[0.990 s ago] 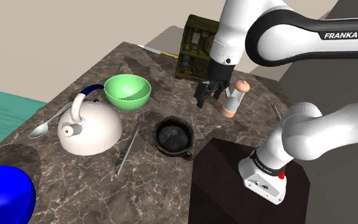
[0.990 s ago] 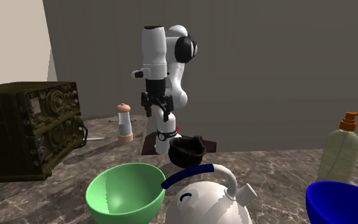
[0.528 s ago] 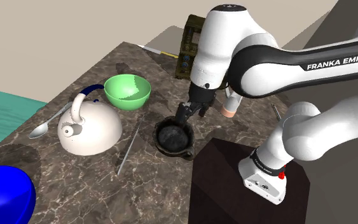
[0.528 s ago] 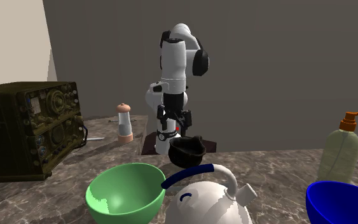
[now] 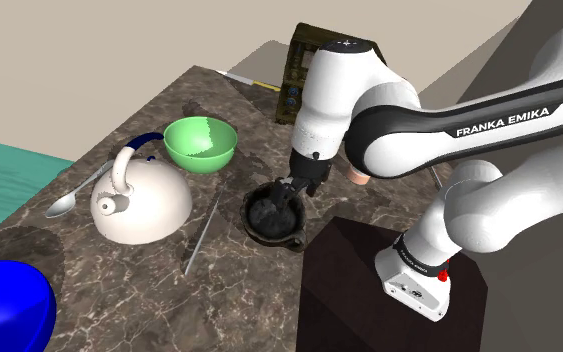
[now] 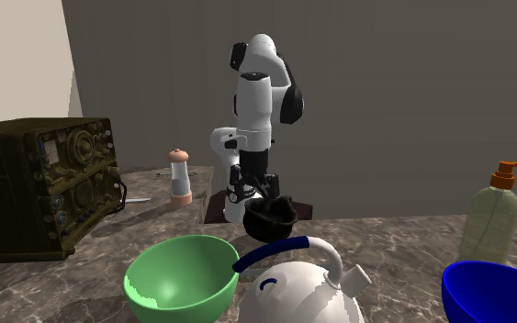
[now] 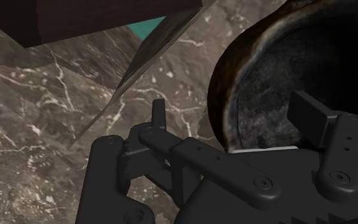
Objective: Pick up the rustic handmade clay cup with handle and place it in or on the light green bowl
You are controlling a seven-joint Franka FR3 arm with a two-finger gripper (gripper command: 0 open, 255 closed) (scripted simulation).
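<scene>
Ok so this is the grasp step. The gripper (image 5: 291, 189) is down at the dark clay cup (image 5: 273, 216), which sits on the marble table (image 5: 259, 125) about dead centre of the shoulder view, right next to the stand (image 5: 354, 262). In the wrist view the fingers (image 7: 159, 113) are spread apart, one outside the cup's wall and one inside it. They're not pinching anything as far as I can tell, so nothing's held yet.

Next move imo: squeeze on that rim, lift straight up, then carry it to the green bowl (image 5: 200, 143) up and left of the cup, keeping clear of the white kettle (image 5: 139, 201).

Headcount: one cup, one green bowl, one blue bowl (image 5: 4, 305), one kettle, one spoon (image 5: 72, 196), two knives (image 5: 201, 236), one radio (image 6: 40, 183), one shaker (image 6: 181, 176), one soap bottle (image 6: 494, 217).
</scene>
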